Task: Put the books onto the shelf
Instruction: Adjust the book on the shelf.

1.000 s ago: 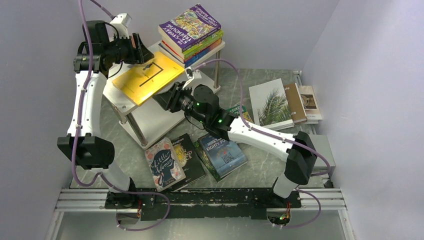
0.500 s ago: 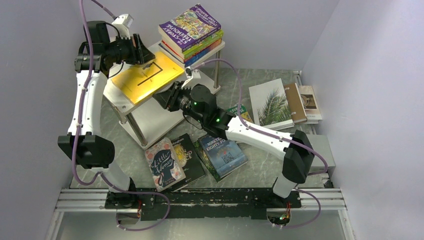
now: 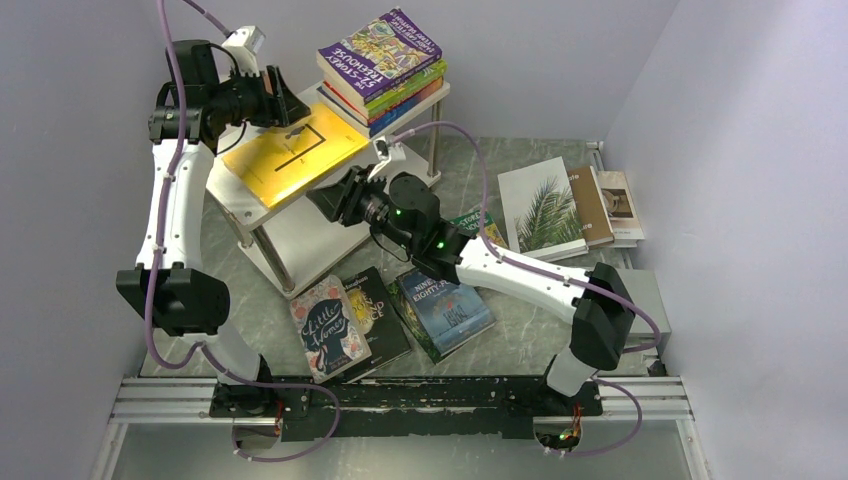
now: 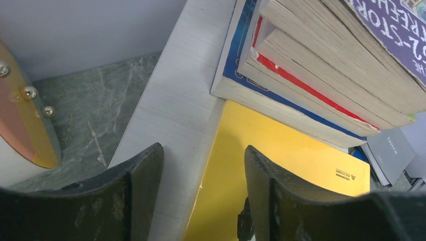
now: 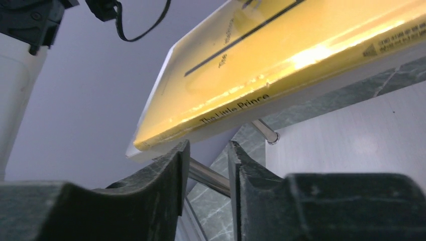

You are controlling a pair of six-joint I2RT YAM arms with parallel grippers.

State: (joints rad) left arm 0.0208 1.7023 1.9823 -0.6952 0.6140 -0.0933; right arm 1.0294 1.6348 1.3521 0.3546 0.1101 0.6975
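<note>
My grey marble tabletop [image 3: 520,330] has several paperback books [image 3: 375,315] in front and three bigger books [image 3: 545,205] at the right. The white two-board shelf [image 3: 300,235] holds one stack of books [image 3: 385,60] and one thin yellow book [image 3: 290,152]. My left hand [image 3: 290,105] is spread wide above the yellow book's edge. My right hand [image 3: 325,200] is a little apart, pinching nothing.

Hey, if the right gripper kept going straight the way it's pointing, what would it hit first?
Most likely the right gripper meets the edge of the white shelf's top board, just under the flat yellow paperback book lying on it, though depth is hard to judge.
</note>
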